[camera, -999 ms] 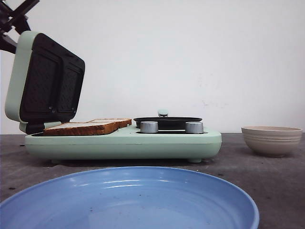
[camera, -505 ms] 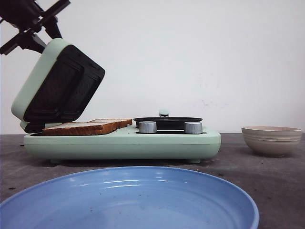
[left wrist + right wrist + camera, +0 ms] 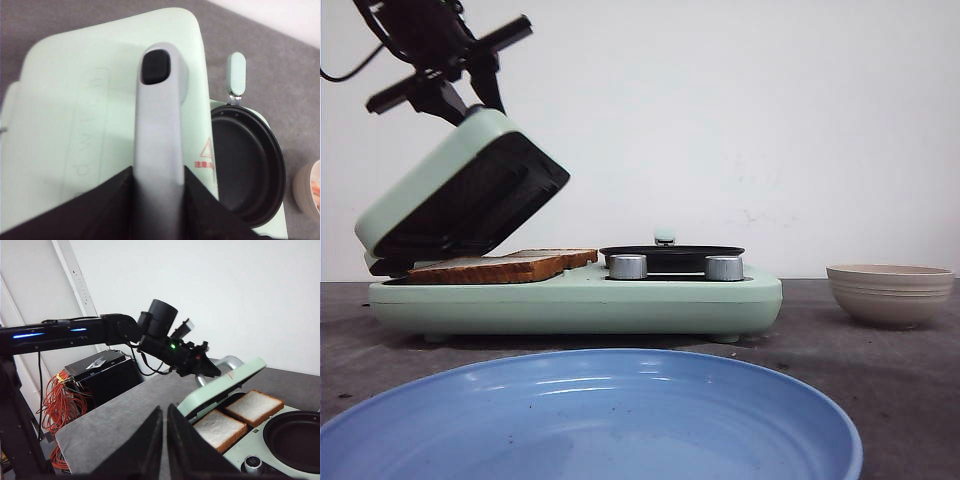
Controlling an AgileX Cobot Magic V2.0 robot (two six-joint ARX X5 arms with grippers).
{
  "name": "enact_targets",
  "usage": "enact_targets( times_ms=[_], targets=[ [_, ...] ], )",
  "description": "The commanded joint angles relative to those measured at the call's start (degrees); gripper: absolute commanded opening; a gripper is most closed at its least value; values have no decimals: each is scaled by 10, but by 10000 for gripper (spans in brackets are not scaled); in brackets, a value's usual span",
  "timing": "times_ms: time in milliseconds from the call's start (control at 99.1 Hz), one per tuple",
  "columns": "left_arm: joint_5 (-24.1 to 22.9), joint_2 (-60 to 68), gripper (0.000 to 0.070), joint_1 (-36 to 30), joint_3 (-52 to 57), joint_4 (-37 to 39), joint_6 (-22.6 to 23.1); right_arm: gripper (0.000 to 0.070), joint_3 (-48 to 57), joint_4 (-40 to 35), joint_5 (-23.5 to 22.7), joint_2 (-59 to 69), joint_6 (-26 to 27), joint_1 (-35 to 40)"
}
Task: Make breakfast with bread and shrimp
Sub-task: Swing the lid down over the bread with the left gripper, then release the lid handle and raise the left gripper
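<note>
Two slices of bread (image 3: 500, 266) lie side by side on the lower plates of the mint-green sandwich maker (image 3: 580, 300); in the right wrist view they are a near slice (image 3: 219, 428) and a far slice (image 3: 253, 406). The lid (image 3: 460, 190) hangs tilted about halfway over them. My left gripper (image 3: 450, 85) is shut on the lid's grey handle (image 3: 159, 125), one jaw on each side. Orange-red shrimp (image 3: 316, 186) just show inside the beige bowl (image 3: 890, 293). My right gripper (image 3: 164, 409) is shut on nothing, held off the table to the appliance's right.
A black round pan (image 3: 672, 255) sits on the maker's right half, behind two silver knobs (image 3: 629, 266). A large blue plate (image 3: 600, 420) fills the near foreground. A black box and orange cables (image 3: 65, 395) lie off the table's left end.
The lid has swung down from nearly upright to about half closed. My left gripper moved right with the handle in it. The bread has not moved.
</note>
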Motion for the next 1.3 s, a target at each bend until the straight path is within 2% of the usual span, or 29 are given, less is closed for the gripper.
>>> enact_targets(
  times_ms=[0, 131, 222, 303, 414, 464, 706, 777, 858, 908, 969, 1110, 1231, 1292],
  targets=[
    [8, 36, 0, -8, 12, 38, 45, 6, 5, 9, 0, 3, 2, 3],
    [8, 69, 4, -26, 12, 33, 45, 6, 5, 9, 0, 3, 13, 3],
    [8, 87, 58, -33, 12, 25, 45, 6, 5, 9, 0, 3, 16, 3],
    [8, 99, 136, -37, 12, 18, 45, 6, 5, 9, 0, 3, 18, 3],
    [8, 108, 289, -40, 12, 14, 45, 6, 5, 9, -1, 3, 17, 3],
    [8, 108, 326, -40, 12, 13, 43, 6, 5, 9, 0, 3, 17, 3],
    [-5, 80, 322, -40, 17, 15, 36, 6, 5, 8, 6, 3, 5, 3],
    [-28, 62, 306, -40, 19, 12, 37, 6, 5, 6, 16, 3, -5, 3],
    [-76, 36, 296, -40, 19, 7, 41, 6, 5, -2, 38, 3, -15, 3],
    [-102, 21, 260, -40, 19, 1, 44, 6, 5, -8, 56, 3, -22, 3],
    [-129, -2, 179, -40, 19, -11, 45, 6, 5, -16, 79, 3, -30, 3],
    [-134, -52, 3, -40, 19, -58, 71, 6, 5, -29, 118, 3, -53, 3],
    [-134, -96, 0, -45, 19, -94, 113, 6, 5, -30, 143, 3, -65, 3],
    [-134, -119, 0, -53, 19, -113, 129, 6, 5, -36, 178, 4, -63, 3]
  ],
)
